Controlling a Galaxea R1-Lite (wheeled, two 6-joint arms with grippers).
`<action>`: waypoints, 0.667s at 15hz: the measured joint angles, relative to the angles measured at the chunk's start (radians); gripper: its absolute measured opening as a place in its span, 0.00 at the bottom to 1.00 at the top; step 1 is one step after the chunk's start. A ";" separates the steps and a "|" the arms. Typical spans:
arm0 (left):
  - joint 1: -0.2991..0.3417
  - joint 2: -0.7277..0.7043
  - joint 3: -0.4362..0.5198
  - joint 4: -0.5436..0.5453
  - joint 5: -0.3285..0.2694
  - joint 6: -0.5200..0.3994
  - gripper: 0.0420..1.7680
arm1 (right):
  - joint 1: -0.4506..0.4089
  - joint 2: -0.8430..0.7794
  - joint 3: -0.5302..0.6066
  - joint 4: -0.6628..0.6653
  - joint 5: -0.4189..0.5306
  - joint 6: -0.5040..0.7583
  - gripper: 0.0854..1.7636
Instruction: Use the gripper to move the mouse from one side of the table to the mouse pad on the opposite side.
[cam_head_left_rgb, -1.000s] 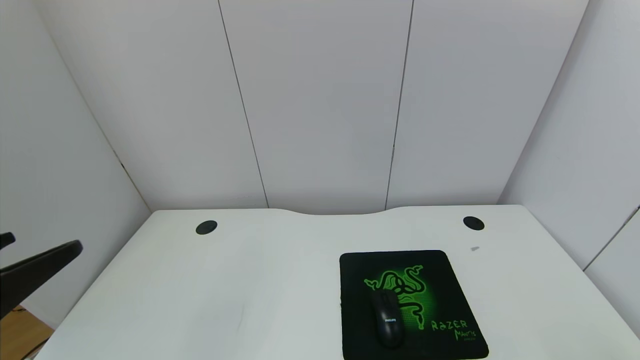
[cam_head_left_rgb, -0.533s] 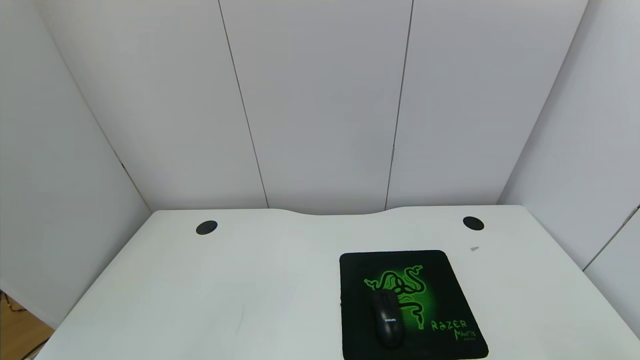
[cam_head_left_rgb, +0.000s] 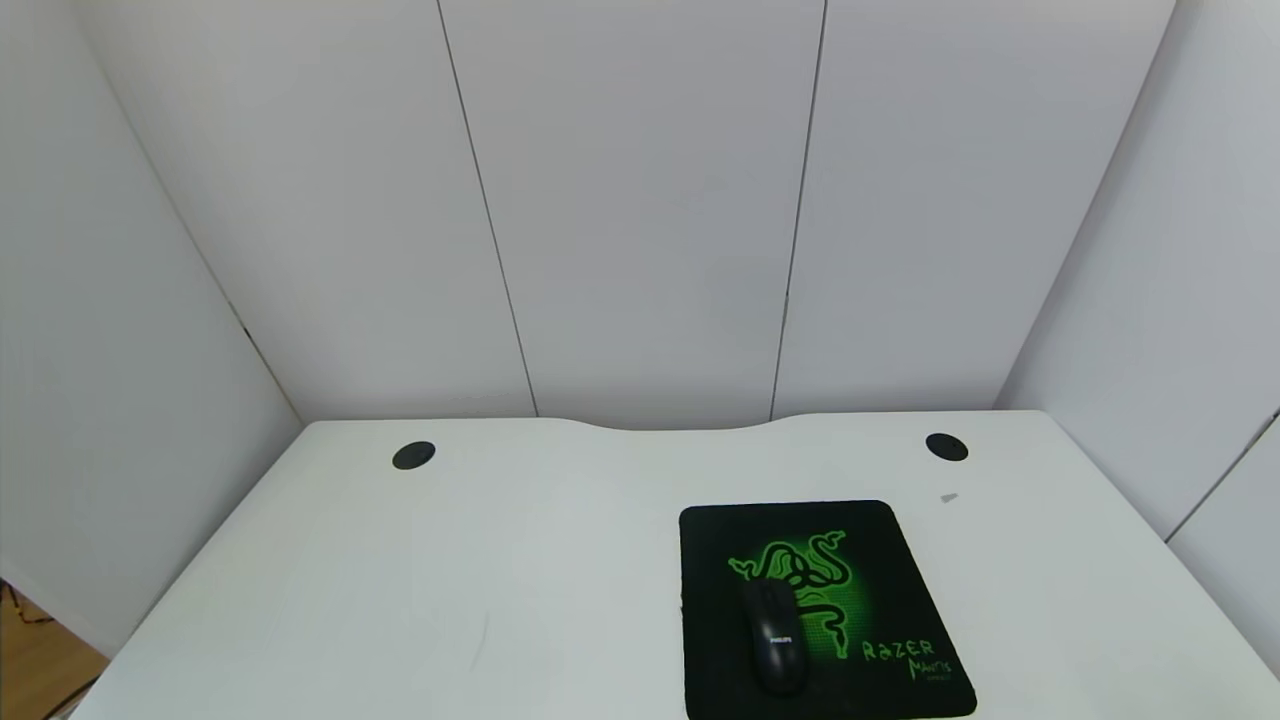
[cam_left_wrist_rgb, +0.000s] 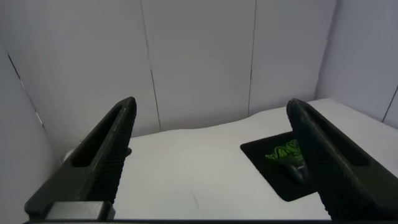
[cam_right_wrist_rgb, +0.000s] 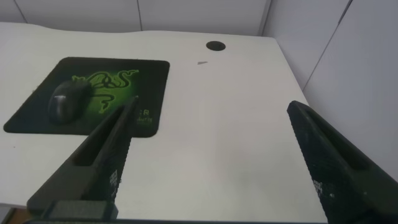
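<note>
We found the white table (cam_head_left_rgb: 520, 560) carrying the mouse pad (cam_head_left_rgb: 880, 540) on its right half, and the mouse (cam_head_left_rgb: 775, 635) lay on the pad's near part, long axis running near to far, so the task looked done to us. We saw the left gripper (cam_left_wrist_rgb: 211, 158) and the right gripper (cam_right_wrist_rgb: 211, 158) both spread wide and holding nothing, the mouse ahead and rightward of the left, ahead and leftward of the nearer right. We could not see either arm from the head, and each finger (cam_left_wrist_rgb: 102, 155) was cut off at the wrist pictures' edge.
</note>
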 joint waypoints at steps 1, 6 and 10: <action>-0.003 -0.040 0.006 0.001 0.008 0.000 0.97 | 0.000 0.000 0.000 0.000 0.000 0.000 0.97; -0.009 -0.136 0.133 -0.100 0.149 0.019 0.97 | 0.000 0.000 0.000 0.000 0.000 0.000 0.97; -0.009 -0.146 0.341 -0.211 0.245 0.035 0.97 | 0.000 0.000 0.000 0.000 0.000 -0.003 0.97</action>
